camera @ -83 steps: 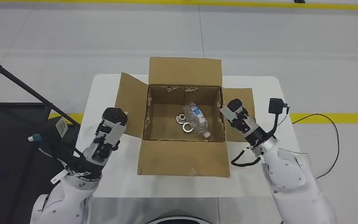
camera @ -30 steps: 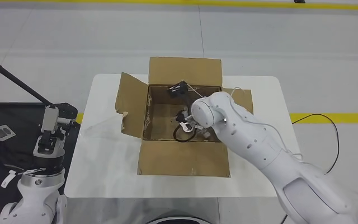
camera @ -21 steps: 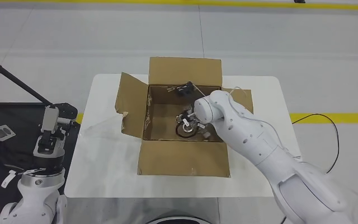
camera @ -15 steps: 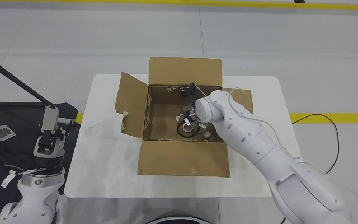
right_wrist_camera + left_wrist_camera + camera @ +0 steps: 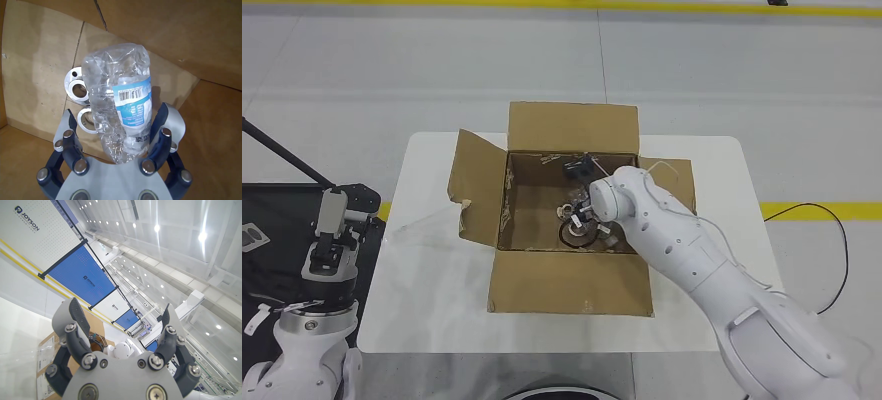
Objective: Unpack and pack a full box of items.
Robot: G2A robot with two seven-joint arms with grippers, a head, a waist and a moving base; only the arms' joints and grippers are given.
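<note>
The open cardboard box (image 5: 572, 285) stands in the middle of the white table (image 5: 432, 300). My right arm reaches down into it. In the right wrist view a crushed clear water bottle (image 5: 117, 89) with a blue-and-white label lies between the fingers of my right gripper (image 5: 116, 111). The jaws stand wide, and one finger (image 5: 70, 121) is clearly apart from the bottle. Two metal flanges (image 5: 76, 88) lie on the box floor beside the bottle. My left gripper (image 5: 121, 306) is open and empty, pointing up at the ceiling, off the table's left edge (image 5: 342, 215).
The box's four flaps are folded outward, the left flap (image 5: 477, 195) standing up at an angle. Clear plastic film (image 5: 412, 225) lies on the table left of the box. A black stand leg (image 5: 282, 155) runs across the floor at the left.
My right arm has gone from the box's right side down into the box and settled around the bottle. My left arm has pulled back off the table to the left.
</note>
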